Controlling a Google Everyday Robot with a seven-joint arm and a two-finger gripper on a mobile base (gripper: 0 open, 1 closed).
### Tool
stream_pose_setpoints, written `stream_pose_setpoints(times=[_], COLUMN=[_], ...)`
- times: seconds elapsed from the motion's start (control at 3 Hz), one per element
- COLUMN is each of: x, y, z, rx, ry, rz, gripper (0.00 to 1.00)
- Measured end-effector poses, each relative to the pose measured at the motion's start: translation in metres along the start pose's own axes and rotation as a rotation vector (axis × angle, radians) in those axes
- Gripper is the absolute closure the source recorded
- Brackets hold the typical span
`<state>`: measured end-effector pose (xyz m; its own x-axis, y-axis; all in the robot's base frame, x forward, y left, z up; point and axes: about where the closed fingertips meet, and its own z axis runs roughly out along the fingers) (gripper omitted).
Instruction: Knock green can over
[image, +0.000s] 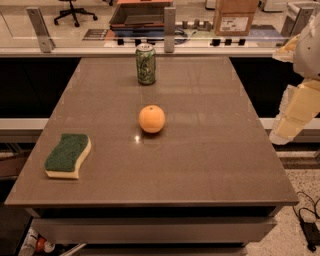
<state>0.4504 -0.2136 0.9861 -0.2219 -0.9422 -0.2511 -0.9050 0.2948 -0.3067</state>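
The green can (145, 63) stands upright near the far edge of the brown table (210, 150), a little left of centre. It is green with pale markings and a silver top. My gripper (286, 129) hangs at the right edge of the view, beyond the table's right side. It is far from the can and touches nothing.
An orange (151, 119) sits mid-table in front of the can. A green-and-yellow sponge (68, 155) lies at the front left. A glass barrier with metal posts (169, 25) runs behind the table's far edge. Cables (307, 220) lie on the floor at the right.
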Motion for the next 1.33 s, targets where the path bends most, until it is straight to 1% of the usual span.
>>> stream_pose_setpoints(times=[0.33, 0.67, 1.0, 1.33], x=[-0.003, -0.006, -0.015, -0.025], y=[-0.017, -0.034, -0.052, -0.070], z=[0.003, 0.010, 0.021, 0.030], rx=[0.051, 0.112, 0.182, 0.237], ry=[-0.046, -0.117, -0.215, -0.314], rz=[0.031, 0.070, 0.104, 0.123], gripper=[0.00, 0.00, 0.00, 0.00])
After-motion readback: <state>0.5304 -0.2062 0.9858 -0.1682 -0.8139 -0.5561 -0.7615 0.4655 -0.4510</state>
